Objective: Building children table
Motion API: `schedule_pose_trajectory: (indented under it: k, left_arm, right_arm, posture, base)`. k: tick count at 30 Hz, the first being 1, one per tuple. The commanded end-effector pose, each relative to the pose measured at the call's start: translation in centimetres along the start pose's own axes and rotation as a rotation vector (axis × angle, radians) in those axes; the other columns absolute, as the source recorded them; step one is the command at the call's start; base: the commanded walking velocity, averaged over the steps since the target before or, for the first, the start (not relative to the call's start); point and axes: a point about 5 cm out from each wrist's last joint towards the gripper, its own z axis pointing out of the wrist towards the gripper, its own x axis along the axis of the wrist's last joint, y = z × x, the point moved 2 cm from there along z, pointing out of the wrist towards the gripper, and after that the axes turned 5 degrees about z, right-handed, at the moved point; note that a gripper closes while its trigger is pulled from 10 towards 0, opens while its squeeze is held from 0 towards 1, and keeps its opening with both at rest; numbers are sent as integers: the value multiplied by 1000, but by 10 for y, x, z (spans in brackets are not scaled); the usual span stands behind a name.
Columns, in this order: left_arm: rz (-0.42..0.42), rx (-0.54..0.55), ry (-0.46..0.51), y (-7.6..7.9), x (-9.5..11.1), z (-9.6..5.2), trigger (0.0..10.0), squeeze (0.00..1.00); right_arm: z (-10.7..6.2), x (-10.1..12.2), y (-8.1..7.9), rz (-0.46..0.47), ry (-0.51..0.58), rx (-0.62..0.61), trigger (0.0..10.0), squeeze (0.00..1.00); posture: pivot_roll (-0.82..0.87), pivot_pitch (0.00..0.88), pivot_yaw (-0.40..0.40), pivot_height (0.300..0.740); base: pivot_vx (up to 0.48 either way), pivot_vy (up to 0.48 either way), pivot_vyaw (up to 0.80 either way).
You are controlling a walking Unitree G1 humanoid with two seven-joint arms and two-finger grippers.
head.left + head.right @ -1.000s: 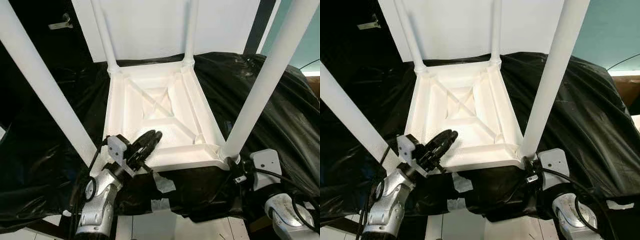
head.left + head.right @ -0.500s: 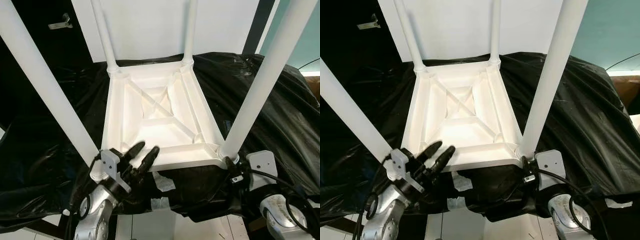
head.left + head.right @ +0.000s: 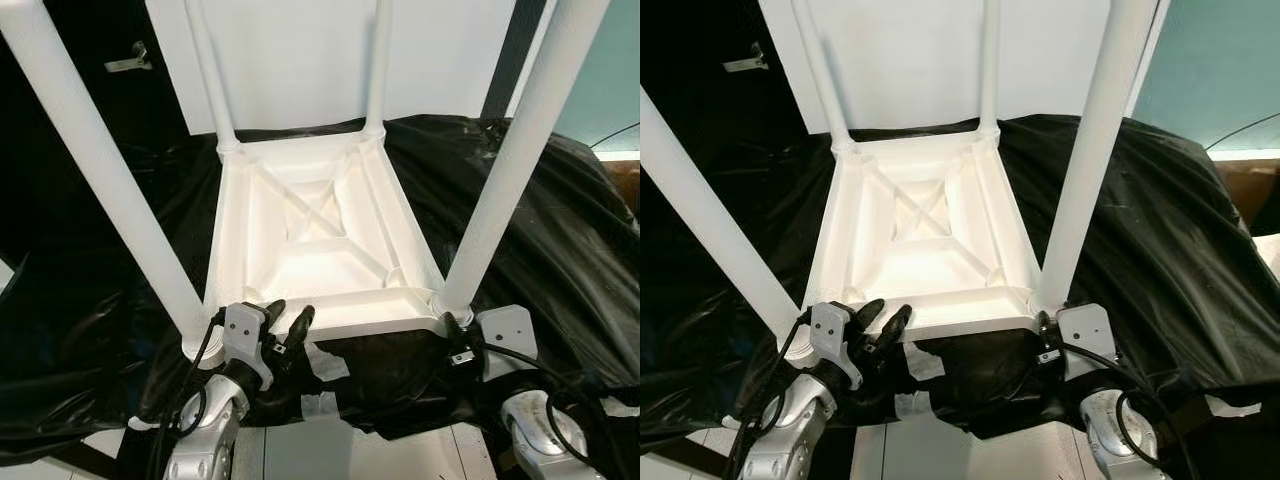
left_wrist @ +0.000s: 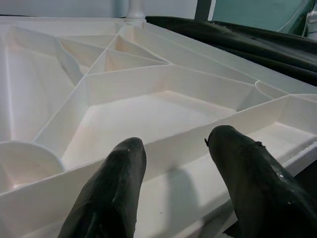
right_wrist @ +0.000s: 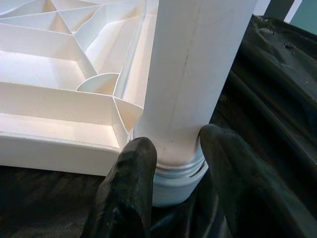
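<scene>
surface: black sheet [image 3: 560, 230] | on it: upturned white table [image 3: 320, 240], legs up

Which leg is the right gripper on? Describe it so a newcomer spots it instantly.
Start at the white upside-down table lying on the black sheet, its four legs pointing up. Take the near corner on the robot's right: that leg has the right gripper closed around its base collar. No other leg is held.

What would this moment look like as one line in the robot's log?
stage: legs on upturned white table | right gripper: fingers around near-right leg base | left gripper: open at near edge | surface: black sheet
</scene>
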Motion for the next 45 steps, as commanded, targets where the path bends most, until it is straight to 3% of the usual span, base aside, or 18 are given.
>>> schedule_pose_trajectory:
  k: [1, 6, 8, 14, 22, 27, 33, 35, 39, 45]
  left_arm:
    - [-40, 89, 45, -4, 3, 4, 10000, 0]
    - [-121, 146, 104, -5, 14, 18, 10000, 0]
    - [-151, 133, 173, 4, 34, 38, 10000, 0]
    - [-147, 77, 175, 16, 34, 47, 10000, 0]
    - [-114, 65, 142, 22, 27, 50, 10000, 0]
    - [-95, 83, 140, 17, 27, 49, 10000, 0]
    - [-110, 23, 240, 20, 54, 43, 10000, 0]
    - [-117, 38, 246, 18, 55, 43, 10000, 0]
    - [-81, 169, 195, 2, 45, 49, 10000, 0]
    - [-27, 223, 151, -7, 39, 54, 10000, 0]
  right_arm:
    - [6, -1, -5, -8, 24, 19, 10000, 0]
    - [9, -3, -10, -35, 46, 82, 10000, 0]
    - [14, -2, -17, -62, 57, 153, 10000, 0]
    - [20, -2, -17, -68, 66, 171, 10000, 0]
    - [24, -2, -18, -65, 81, 172, 10000, 0]
    - [23, -3, -19, -50, 78, 161, 10000, 0]
    - [19, -5, -18, -20, 77, 132, 10000, 0]
    - [18, -5, -17, -11, 79, 126, 10000, 0]
    - [18, 0, -19, 4, 105, 130, 10000, 0]
    - [18, 3, -21, 9, 116, 133, 10000, 0]
  posture:
    - [1, 0, 11, 740]
    - [1, 0, 1, 740]
    - [8, 0, -10, 740]
    - [8, 0, -16, 740]
    - [4, 0, -14, 740]
    - [3, 0, -8, 740]
    - [0, 0, 3, 740]
    - [0, 0, 3, 740]
    - [3, 0, 8, 740]
    - [4, 0, 8, 740]
  base:
    - [0, 0, 0]
    - [0, 0, 0]
    - [0, 0, 0]
    - [0, 0, 0]
    - [0, 0, 0]
    - [0, 0, 0]
    - [0, 0, 0]
    - [0, 0, 0]
    - [0, 0, 0]
    - [0, 0, 0]
